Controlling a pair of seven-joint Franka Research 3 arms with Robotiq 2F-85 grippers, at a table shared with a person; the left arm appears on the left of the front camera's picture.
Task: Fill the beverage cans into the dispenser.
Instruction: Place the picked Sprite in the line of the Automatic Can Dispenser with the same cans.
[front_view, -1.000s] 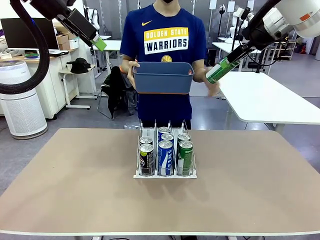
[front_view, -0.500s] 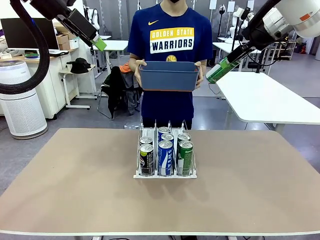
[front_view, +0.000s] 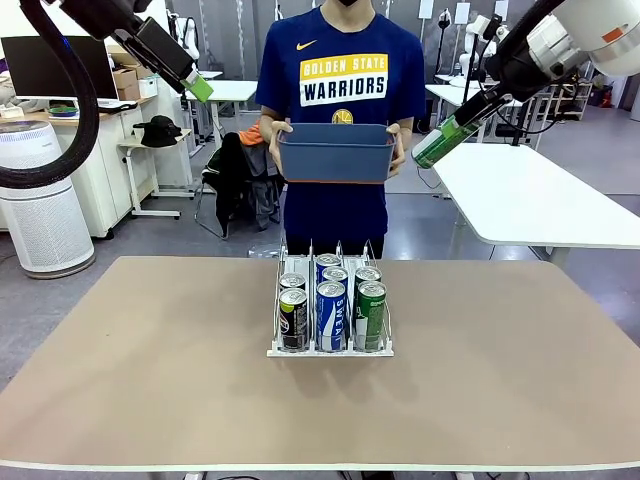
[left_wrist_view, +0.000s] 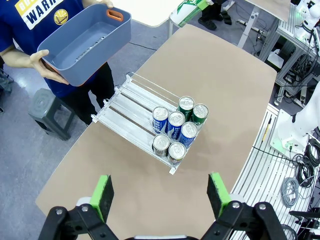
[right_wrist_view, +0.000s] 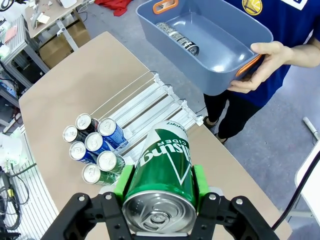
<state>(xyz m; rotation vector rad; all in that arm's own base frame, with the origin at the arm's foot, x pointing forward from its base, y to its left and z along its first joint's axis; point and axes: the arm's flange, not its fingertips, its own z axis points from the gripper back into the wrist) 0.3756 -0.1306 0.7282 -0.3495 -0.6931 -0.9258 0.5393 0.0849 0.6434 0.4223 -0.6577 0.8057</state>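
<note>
The dispenser (front_view: 330, 349) stands mid-table with several beverage cans (front_view: 331, 315) at its near end: black in the left lane, blue in the middle, green on the right. From above, the dispenser (left_wrist_view: 131, 102) has bare lane length behind the cans (left_wrist_view: 176, 126). My right gripper (front_view: 462, 122) hangs high at the right, shut on a green can (front_view: 438, 143), which sits between its pads in the right wrist view (right_wrist_view: 162, 167). High at the left, my left gripper (front_view: 196, 86) is open and holds nothing, its pads (left_wrist_view: 103, 192) far apart.
A person at the far side holds a blue-grey tub (front_view: 336, 152) in both hands at chest height. One black can (right_wrist_view: 178, 36) lies in the tub (right_wrist_view: 212, 70). A white table (front_view: 530, 195) stands off to the right.
The person has brought the free hand back onto the tub and now holds it in both hands, centred and slightly higher. Neither arm has moved.
</note>
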